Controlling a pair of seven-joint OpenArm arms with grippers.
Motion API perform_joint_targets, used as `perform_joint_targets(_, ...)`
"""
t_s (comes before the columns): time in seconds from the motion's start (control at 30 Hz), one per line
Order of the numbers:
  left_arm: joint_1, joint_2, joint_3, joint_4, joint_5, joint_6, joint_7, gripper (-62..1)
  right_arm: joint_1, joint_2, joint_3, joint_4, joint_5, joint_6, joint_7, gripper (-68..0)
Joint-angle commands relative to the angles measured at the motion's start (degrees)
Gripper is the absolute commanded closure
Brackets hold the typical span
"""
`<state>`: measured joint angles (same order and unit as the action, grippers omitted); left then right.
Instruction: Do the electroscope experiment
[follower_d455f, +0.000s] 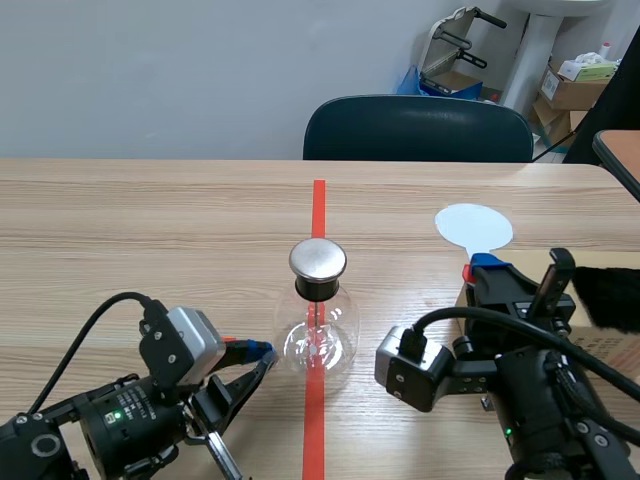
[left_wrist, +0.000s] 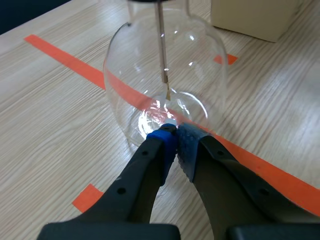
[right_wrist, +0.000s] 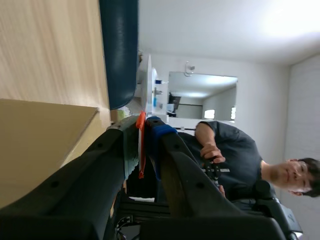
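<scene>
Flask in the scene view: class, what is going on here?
The flask stands on the red tape line, metal cap on top. The left gripper, shut on nothing, has its tips at the flask's base. The right gripper is shut on a pale disc's red handle, off to the side, apart from the flask.

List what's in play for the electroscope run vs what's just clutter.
In play:
- glass electroscope flask with metal cap
- pale disc wand, clamped in the right gripper
- left gripper, shut, at the flask's base

Lying about:
- cardboard box
- black fuzzy thing (maybe a rubbing cloth, cannot tell)
- chair
- cartons behind
</scene>
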<state>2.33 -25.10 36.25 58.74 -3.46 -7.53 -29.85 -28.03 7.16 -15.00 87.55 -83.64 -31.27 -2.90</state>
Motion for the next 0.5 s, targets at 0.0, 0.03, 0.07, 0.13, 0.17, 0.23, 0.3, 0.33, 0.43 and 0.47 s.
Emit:
perform_joint_targets(0.0, 0.7, -2.1, -0.1, 3.2, -2.3, -0.6, -1.4, -16.2, -0.9, 0.3, 0.7, 1.6, -0.1, -3.4, -0.1, -0.9)
perform_joint_targets(0.03, 1.1, -3.1, -0.1, 4.3, -3.1, -1.5, -2.0, -19.0, -1.7, 0.3, 1.2, 1.6, -0.1, -5.1, 0.5, -0.9)
perform_joint_targets(0.07, 1.6, -4.2, -0.1, 5.7, -3.6, -2.5, -2.6, -20.9, -2.6, 0.3, 1.9, 1.6, -0.1, -6.9, 1.6, -0.9)
perform_joint_targets(0.13, 2.6, -6.5, 0.5, 8.6, -3.8, -3.6, -3.8, -23.2, -4.4, 0.0, 3.7, 1.7, -0.1, -10.1, 4.3, -0.9)
perform_joint_targets(0.17, 3.1, -7.6, 0.9, 10.1, -4.2, -3.8, -4.1, -24.8, -5.3, -0.2, 4.7, 1.7, 0.9, -11.8, 5.9, -0.9)
perform_joint_targets(0.23, 4.1, -9.9, 1.6, 13.5, -5.8, -3.8, -4.0, -28.3, -7.1, -0.2, 6.5, 1.7, 3.2, -13.6, 9.3, -0.9)
perform_joint_targets(0.3, 5.2, -12.3, 2.3, 16.8, -6.6, -3.8, -4.0, -32.0, -8.9, -0.2, 8.5, 1.7, 5.3, -13.6, 12.3, -0.9)
perform_joint_targets(0.33, 5.8, -13.4, 2.5, 18.4, -6.7, -3.8, -4.0, -33.5, -9.5, -0.2, 9.5, 1.7, 6.3, -13.6, 13.6, -1.0)
perform_joint_targets(0.43, 7.6, -16.5, 2.7, 23.6, -8.7, -3.8, -3.3, -36.0, -10.4, -0.2, 12.4, 1.6, 10.7, -13.6, 17.9, -1.1)
perform_joint_targets(0.47, 8.2, -17.6, 2.7, 25.2, -9.6, -3.8, -3.3, -36.2, -10.4, -0.2, 13.2, 1.4, 12.3, -13.6, 19.2, -1.1)
